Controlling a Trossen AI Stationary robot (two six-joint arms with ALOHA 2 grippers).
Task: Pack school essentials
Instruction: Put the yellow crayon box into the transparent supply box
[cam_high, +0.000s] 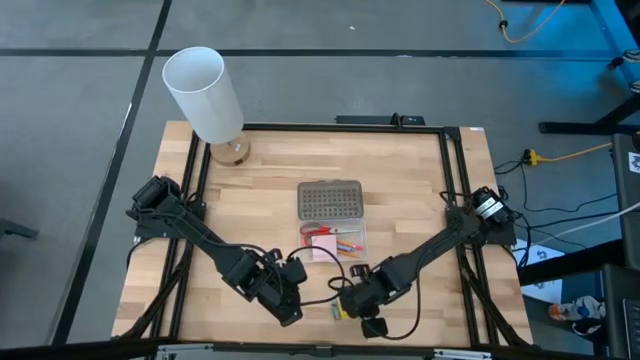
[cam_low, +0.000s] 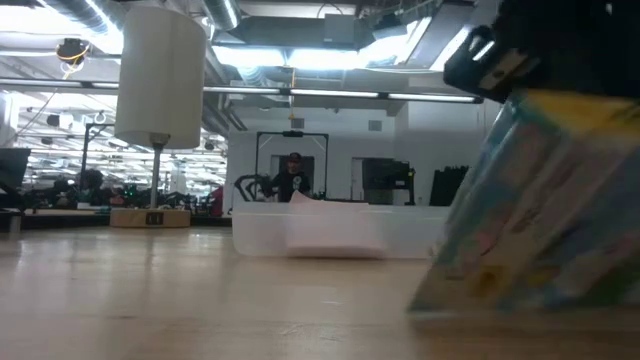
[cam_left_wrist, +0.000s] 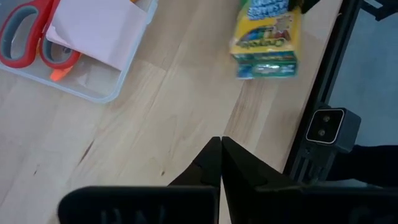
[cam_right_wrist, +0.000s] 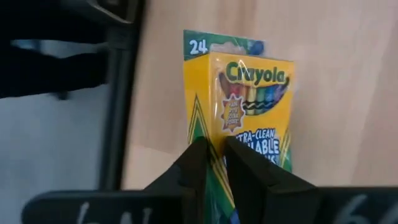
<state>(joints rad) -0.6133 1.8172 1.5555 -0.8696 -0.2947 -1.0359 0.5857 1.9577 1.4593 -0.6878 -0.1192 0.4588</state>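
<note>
The yellow-green crayon box (cam_right_wrist: 249, 99) stands tilted near the table's near edge (cam_high: 340, 312), its lower edge on the wood (cam_low: 440, 300). My right gripper (cam_right_wrist: 214, 158) is shut on it. My left gripper (cam_left_wrist: 221, 152) is shut and touches nothing, hovering just to the left of the box (cam_high: 292, 308). The clear case (cam_high: 335, 243) lies mid-table and holds the red-handled scissors (cam_left_wrist: 31, 37), the pink sticky-note pad (cam_left_wrist: 93, 28) and orange pencils (cam_high: 347, 245). I cannot make out the pen. My right gripper has its two fingers (cam_right_wrist: 249, 177) close together on the crayon box's end (cam_right_wrist: 214, 134) opposite the "24" flap. The fingers themselves hide the exact place of contact. The box is tilted, its upper end at the gripper (cam_low: 510, 60) and its lower edge on the table.
The grey dotted lid (cam_high: 330, 200) lies just beyond the case. The tall white cylinder (cam_high: 203, 92) stands on a wooden base at the far left corner. A black frame rail (cam_left_wrist: 317, 93) with a small camera (cam_left_wrist: 326, 124) runs along the near edge close to the box.
</note>
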